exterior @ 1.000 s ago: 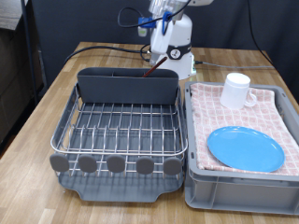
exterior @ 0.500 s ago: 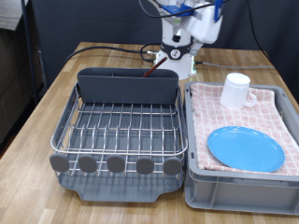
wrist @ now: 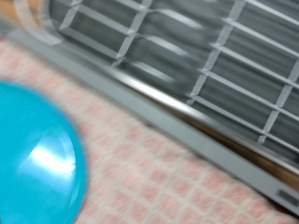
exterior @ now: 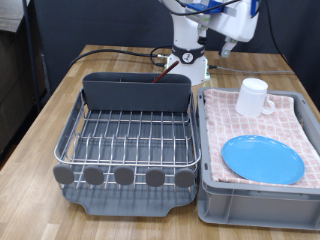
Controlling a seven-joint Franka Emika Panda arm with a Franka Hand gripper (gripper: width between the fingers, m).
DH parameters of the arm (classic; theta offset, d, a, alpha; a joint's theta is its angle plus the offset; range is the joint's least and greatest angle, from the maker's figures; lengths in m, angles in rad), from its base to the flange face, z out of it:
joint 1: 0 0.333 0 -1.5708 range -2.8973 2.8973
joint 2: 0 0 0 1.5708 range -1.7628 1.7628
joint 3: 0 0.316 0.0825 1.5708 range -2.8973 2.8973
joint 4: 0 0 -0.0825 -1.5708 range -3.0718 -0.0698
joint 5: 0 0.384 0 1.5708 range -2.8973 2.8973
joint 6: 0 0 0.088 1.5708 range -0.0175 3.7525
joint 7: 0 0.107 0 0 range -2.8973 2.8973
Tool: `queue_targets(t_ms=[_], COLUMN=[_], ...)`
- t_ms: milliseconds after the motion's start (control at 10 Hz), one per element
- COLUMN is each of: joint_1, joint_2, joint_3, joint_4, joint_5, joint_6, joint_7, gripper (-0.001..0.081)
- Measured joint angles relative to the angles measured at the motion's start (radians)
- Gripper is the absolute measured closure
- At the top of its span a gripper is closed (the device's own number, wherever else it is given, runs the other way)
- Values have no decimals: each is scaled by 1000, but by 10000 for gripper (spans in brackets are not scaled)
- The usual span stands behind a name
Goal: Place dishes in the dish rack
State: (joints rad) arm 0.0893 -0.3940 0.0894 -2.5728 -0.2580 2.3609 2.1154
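Dishes sit mostly outside the rack for now. The light-blue plate lies flat on the pink checked cloth inside the grey crate, toward the exterior view's bottom right. The white mug stands upside down on the same cloth, further toward the top of that view, apart from the plate, its handle turned to the right. Only the reddish-brown tip of the wooden spoon shows, poking up out of the tall grey back compartment of the dish rack. The rack's silver wire grid holds nothing that I can see, and the rack stands just beside the crate on the wooden table.

The gripper hangs high near the exterior view's top edge, above and behind the mug, well clear of it and touching nothing. From that view it is small and partly lost against the white arm, so I cannot tell whether its fingers are spread or closed, and I see nothing between them.

The wrist view is blurred: it takes in an edge of the plate, the checked cloth and the rack's wire grid, with no fingers visible.
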Motion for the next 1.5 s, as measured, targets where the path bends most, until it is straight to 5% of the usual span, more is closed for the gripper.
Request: queue_targets(t_ms=[400, 700, 800, 1200, 1500], joint_1=[74, 84, 83, 73, 73], joint_2=[131, 238, 270, 379, 418], joint_3=[-10, 18, 18, -20, -28], joint_4=[160, 300, 311, 172, 93], joint_5=[134, 121, 119, 144, 309], joint_6=[-16, -93, -48, 383, 521], joint_7=[-182, -174, -157, -145, -304], gripper=[4, 4, 4, 4, 4])
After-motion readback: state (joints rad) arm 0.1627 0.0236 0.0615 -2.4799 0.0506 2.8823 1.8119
